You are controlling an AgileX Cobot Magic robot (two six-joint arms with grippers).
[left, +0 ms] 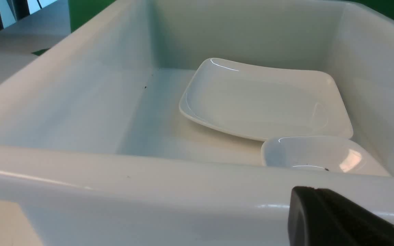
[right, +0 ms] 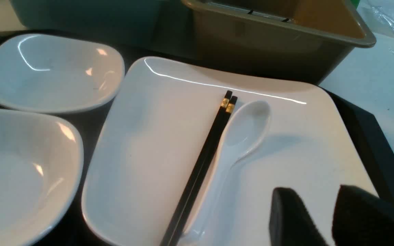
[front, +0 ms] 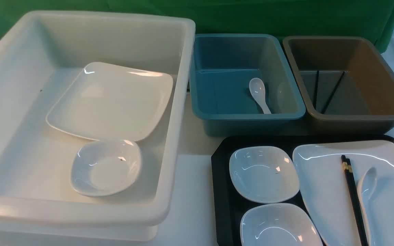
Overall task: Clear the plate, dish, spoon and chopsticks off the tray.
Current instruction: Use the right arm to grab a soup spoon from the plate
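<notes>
Wide black diamond-textured tray point(front: 221, 191) sits at the near right corner of the table point(front: 190, 191). Two small white squarish dishes point(front: 263, 174) fill its left side. A large glossy white squarish plate point(front: 323, 191) fills its right side, bearing black chopsticks point(front: 354, 198) and a white ceramic spoon point(front: 368, 181) side by side (gold bands toward the far edge). Right gripper point(right: 315, 205) hovers over the plate's near right corner, fingers parted, empty. Left gripper point(left: 320, 218): one finger visible, shut.

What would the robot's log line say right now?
tray: plate, chopsticks, spoon, two small dishes not yet cleared | right gripper: open, empty, by plate | left gripper: by white tub, shut

Front overview; wrist cameras close over tub point(left: 115, 177), plate point(right: 149, 143)
</notes>
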